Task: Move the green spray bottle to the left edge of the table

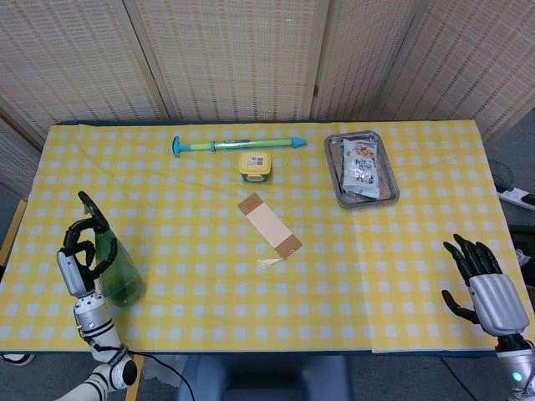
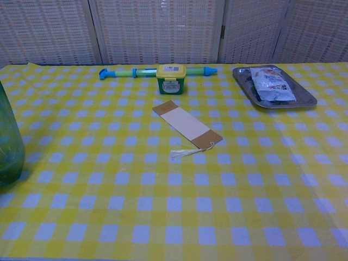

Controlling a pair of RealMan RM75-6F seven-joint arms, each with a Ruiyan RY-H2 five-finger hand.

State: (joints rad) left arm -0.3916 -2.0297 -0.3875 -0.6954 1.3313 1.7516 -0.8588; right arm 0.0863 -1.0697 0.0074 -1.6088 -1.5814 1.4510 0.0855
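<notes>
Left robot hand (image 1: 81, 256) grips green spray bottle (image 1: 116, 274) upright near worktop (image 1: 276, 317) left edge, steadying placement; right robot hand (image 1: 483, 284) spread, holding nothing.

Left robot hand (image 1: 81, 255) curls its fingers closed; right robot hand (image 1: 482, 280) rests with fingers apart

A long table under a yellow-and-white checked cloth (image 1: 401, 276) is carrying a green spray bottle (image 1: 117, 271) near-left, a brown-edged paper bookmark (image 1: 269, 225) centrally, a turquoise-and-green plastic tube (image 1: 238, 144), a small yellow-lidded tub (image 1: 255, 165) and a metal tray (image 1: 334, 171) far right.
</notes>
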